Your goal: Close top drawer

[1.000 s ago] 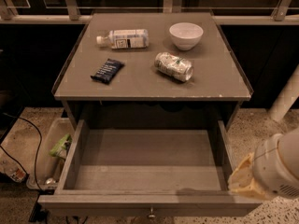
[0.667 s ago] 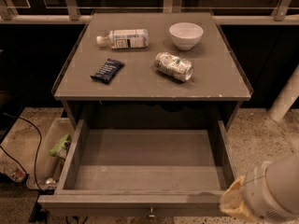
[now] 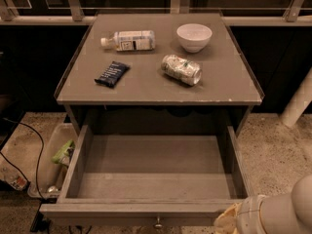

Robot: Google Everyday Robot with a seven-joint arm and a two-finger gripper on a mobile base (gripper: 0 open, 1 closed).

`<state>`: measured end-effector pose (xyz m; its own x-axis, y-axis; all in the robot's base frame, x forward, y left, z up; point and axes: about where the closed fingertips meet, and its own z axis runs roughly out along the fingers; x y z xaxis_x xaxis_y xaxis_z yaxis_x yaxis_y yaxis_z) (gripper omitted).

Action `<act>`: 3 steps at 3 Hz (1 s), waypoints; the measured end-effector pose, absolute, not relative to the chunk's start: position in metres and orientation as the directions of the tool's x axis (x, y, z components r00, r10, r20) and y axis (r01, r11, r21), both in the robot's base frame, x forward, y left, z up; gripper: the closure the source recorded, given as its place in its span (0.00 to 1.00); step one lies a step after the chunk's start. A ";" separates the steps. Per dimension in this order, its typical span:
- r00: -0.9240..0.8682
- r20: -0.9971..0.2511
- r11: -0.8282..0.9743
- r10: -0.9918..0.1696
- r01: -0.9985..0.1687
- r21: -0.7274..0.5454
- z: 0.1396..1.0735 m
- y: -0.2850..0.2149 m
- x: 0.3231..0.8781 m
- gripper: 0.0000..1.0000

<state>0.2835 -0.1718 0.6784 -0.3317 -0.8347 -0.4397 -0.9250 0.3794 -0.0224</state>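
The top drawer (image 3: 151, 172) of the grey cabinet stands pulled far out, its plain grey floor bare. Its front panel (image 3: 131, 213) runs along the bottom of the view with the small round metal knob (image 3: 158, 224) at its centre. My gripper (image 3: 234, 223) shows at the bottom right as a pale wrist and hand part, just in front of the right end of the drawer front. The fingers are partly in view at the bottom frame edge. The lower drawers are hidden.
On the cabinet top (image 3: 229, 77) lie a plastic bottle (image 3: 127, 40), a white bowl (image 3: 194, 36), a crushed can (image 3: 181, 69) and a dark snack packet (image 3: 112, 74). A clear bin (image 3: 51, 162) with rubbish and a black cable (image 3: 29, 150) are on the floor at left.
My arm has moved left and down along the drawer's right front corner, dropping lower in view. The drawer has stayed open in the same place.
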 end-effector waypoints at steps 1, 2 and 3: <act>-0.335 -0.457 0.382 -0.824 -0.924 -0.010 0.651 -0.164 0.279 1.00; -0.336 -0.458 0.384 -0.823 -0.923 -0.013 0.649 -0.164 0.280 0.83; -0.336 -0.458 0.384 -0.823 -0.923 -0.013 0.649 -0.164 0.280 0.59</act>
<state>0.2799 -0.1638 0.6490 -0.3359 -0.8230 -0.4580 -0.9233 0.3838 -0.0127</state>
